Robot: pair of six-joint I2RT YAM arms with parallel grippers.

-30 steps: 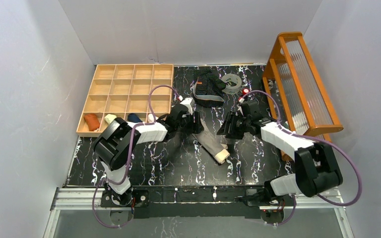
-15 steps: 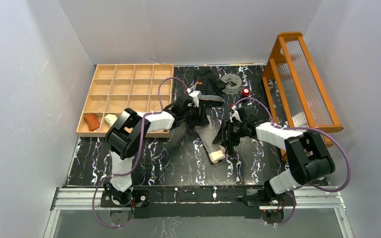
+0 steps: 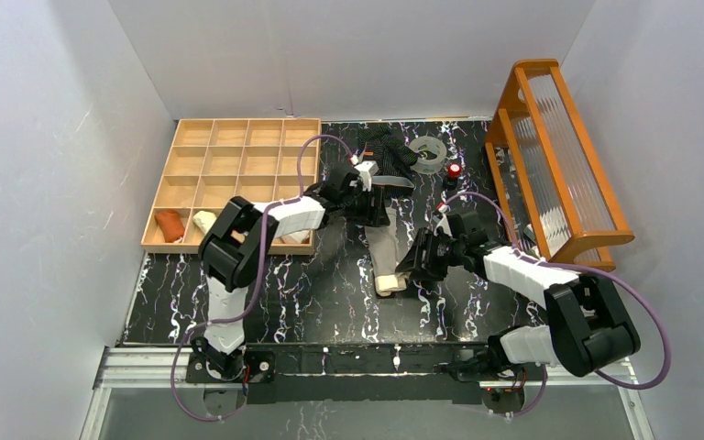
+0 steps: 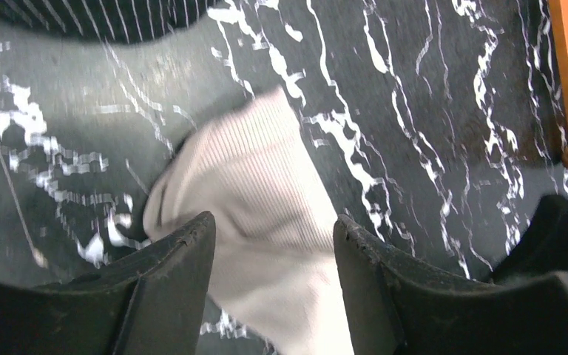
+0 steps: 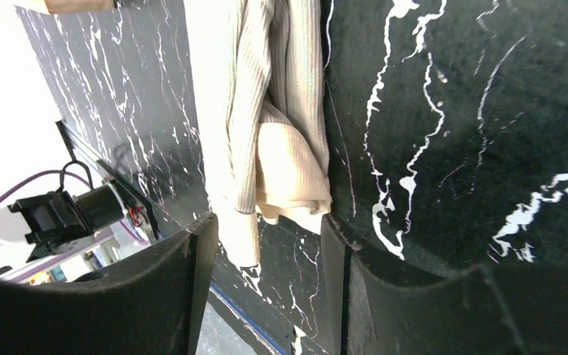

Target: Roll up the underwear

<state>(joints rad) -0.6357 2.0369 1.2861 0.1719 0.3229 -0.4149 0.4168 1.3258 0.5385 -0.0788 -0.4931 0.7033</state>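
Note:
The beige-grey underwear (image 3: 385,252) lies folded into a long narrow strip on the black marbled table, running almost straight from far to near. My left gripper (image 3: 373,203) hovers open over its far end, and the ribbed cloth (image 4: 259,200) shows between the left fingertips (image 4: 274,237). My right gripper (image 3: 410,269) is open at the near end, where the bunched cloth end (image 5: 281,177) sits just ahead of the right gripper (image 5: 266,229). The black striped underwear (image 3: 383,151) lies at the back, and its edge (image 4: 118,18) shows in the left wrist view.
A wooden compartment tray (image 3: 238,147) sits at the back left with an orange roll (image 3: 170,224) and a pale roll (image 3: 203,220) in its front row. A clear tape ring (image 3: 428,151) and a red-topped object (image 3: 454,170) lie behind the strip. An orange rack (image 3: 559,156) stands on the right.
The beige strip has swung from a diagonal to nearly straight, its near end shifting left. The left gripper moved farther back and right; the right gripper moved nearer.

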